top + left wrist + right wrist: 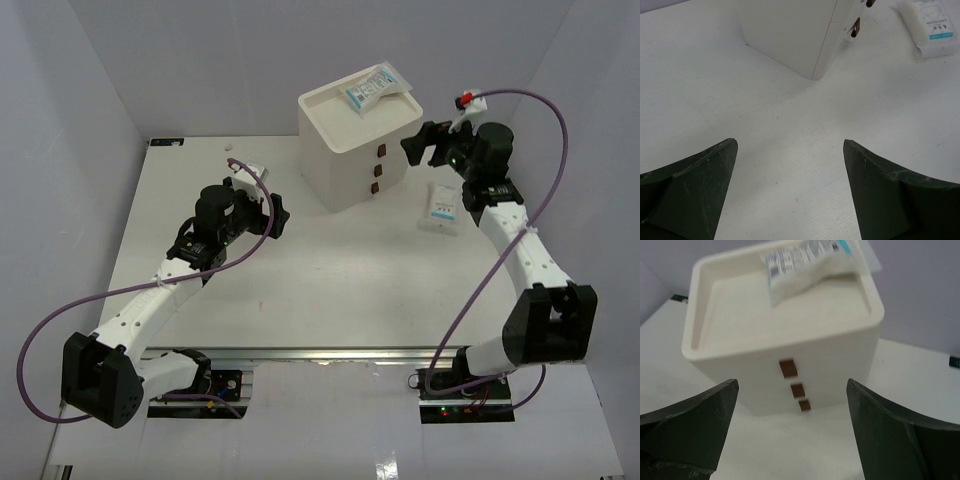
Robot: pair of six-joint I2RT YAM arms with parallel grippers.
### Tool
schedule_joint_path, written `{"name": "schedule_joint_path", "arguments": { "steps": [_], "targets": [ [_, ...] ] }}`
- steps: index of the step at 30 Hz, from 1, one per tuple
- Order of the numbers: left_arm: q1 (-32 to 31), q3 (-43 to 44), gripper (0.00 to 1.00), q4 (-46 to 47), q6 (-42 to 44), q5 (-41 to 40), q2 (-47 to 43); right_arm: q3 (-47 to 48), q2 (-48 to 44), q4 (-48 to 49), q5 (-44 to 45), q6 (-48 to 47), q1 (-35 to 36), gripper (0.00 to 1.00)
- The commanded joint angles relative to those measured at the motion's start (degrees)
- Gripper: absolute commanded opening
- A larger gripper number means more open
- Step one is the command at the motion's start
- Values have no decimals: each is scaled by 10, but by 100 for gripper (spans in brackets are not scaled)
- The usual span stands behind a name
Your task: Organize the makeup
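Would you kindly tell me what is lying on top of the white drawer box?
A blue-printed sachet rests at the far corner of the drawer box, on its recessed top, overhanging the rim. Anything beneath it, and the drawers' contents, are hidden.

Left pincer [278,217] jaws spread wide, empty; right pincer [418,146] likewise, arm extended farther forward

I am seeing the white three-drawer box with brown handles [360,140] standing directly ahead of my right pincer [421,143], with a flat white blue-printed sachet [372,92] lying on its top, toward the far side. A second flat white sachet [443,207] is lying on the white table [300,300] behind and below that pincer, beside its arm. The box is also sitting ahead of my left pincer [279,218], apart from it.
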Motion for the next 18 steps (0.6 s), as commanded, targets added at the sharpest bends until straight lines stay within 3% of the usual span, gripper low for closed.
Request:
{"name": "schedule_joint_path", "arguments": {
  "steps": [1,8,12,18],
  "targets": [
    [3,11,98,5,-6,22,-20,-161,-76,14,58,-38,-28,95],
    [3,11,98,5,-7,27,-21,-223,-55,1,109,-68,-97,95],
    [3,11,98,6,-8,29,-18,-177,40,-60,154,-36,-120,93],
    [3,11,98,6,-8,29,-16,-124,120,-83,109,16,-151,91]
  ]
}}
